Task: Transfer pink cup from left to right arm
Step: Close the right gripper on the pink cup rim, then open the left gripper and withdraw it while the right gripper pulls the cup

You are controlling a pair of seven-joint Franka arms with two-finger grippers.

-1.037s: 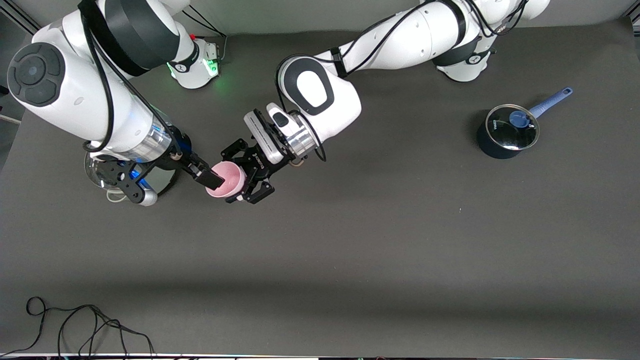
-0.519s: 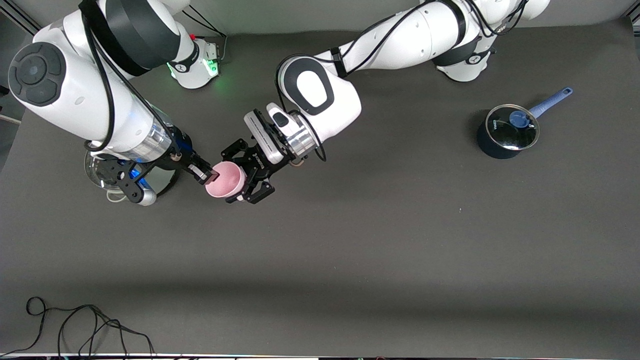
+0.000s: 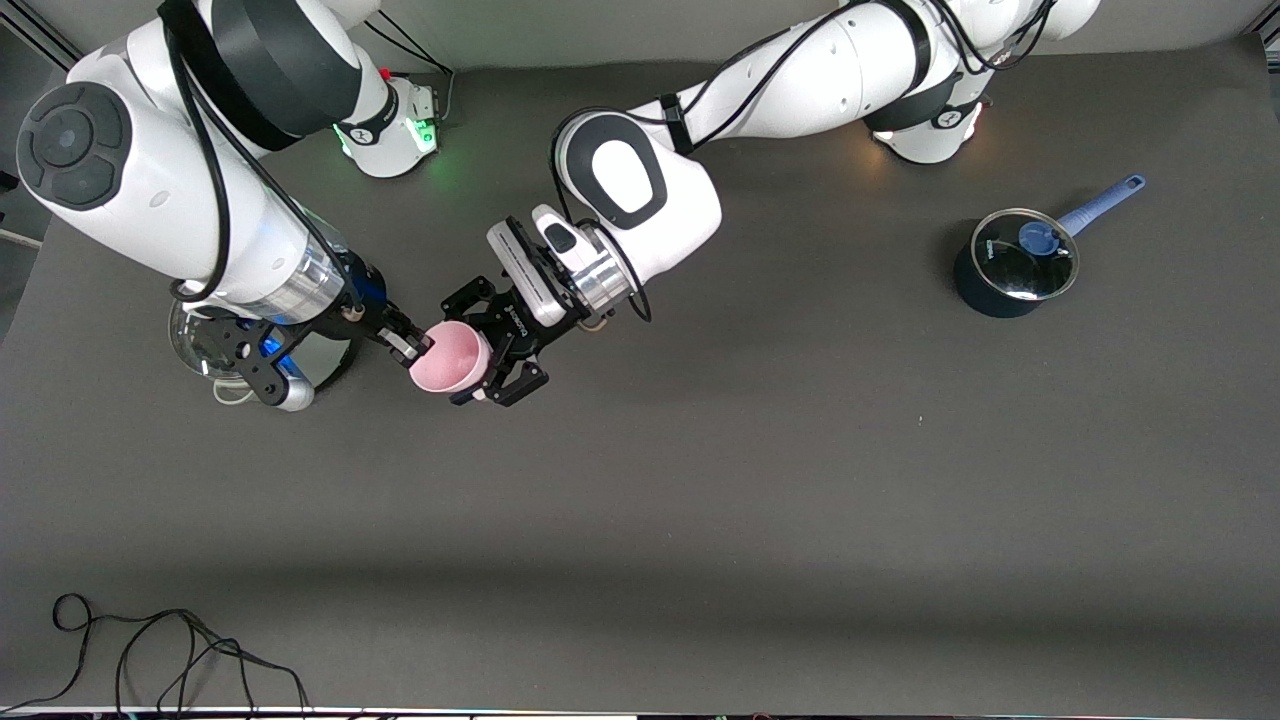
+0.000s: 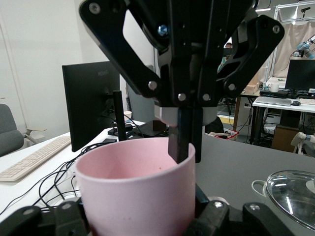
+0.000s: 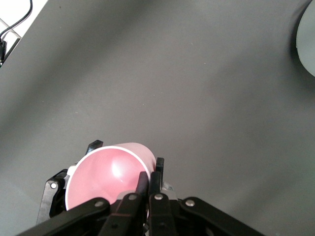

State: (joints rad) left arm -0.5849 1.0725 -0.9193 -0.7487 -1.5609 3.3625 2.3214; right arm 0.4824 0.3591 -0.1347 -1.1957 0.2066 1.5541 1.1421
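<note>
pink cup [image 3: 448,358] held between left gripper [image 3: 487,350] and right gripper [image 3: 412,343], above table [image 3: 700,480] | lidded saucepan [image 3: 1015,262] set toward left arm's end

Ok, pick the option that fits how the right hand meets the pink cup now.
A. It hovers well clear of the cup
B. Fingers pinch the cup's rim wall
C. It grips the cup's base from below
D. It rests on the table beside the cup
B: the right hand has its fingers closed on the rim wall of the pink cup, one inside and one outside, while the left hand holds the cup's body.

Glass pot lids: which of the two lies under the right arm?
The clear glass lid lying beside the pale-pink plastic tumbler; the other tops the dark-blue saucepan.
</note>
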